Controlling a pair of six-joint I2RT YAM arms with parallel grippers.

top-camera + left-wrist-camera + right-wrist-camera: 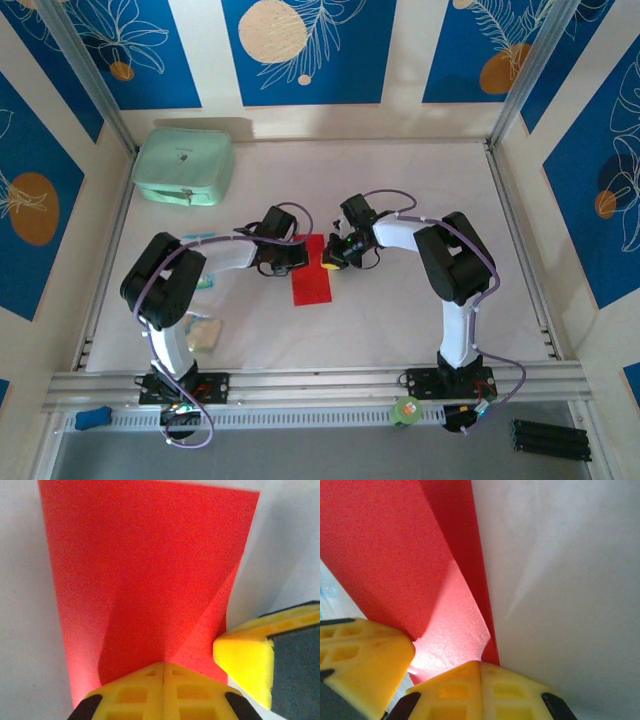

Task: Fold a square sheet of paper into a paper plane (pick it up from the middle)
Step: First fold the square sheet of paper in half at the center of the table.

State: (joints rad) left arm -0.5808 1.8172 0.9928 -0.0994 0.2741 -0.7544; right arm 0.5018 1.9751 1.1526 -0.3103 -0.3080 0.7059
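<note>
Left tool (pixel 163 672), right tool (pixel 480 669) clamped on red sheet (pixel 311 285); overhead: mint case (pixel 184 167).

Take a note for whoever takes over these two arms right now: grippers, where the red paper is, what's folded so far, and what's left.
Left gripper: shut, pinching the red paper partway along its length.
Right gripper: shut, pinching its right long edge partway along, across from the left one.
Paper: middle of the table, between the two arms, the pinched part creased.
Done: paper is gripped; from above it looks like a long strip, seemingly a first lengthwise fold.
Left: nose and wing folds; no dart shape yet.
</note>
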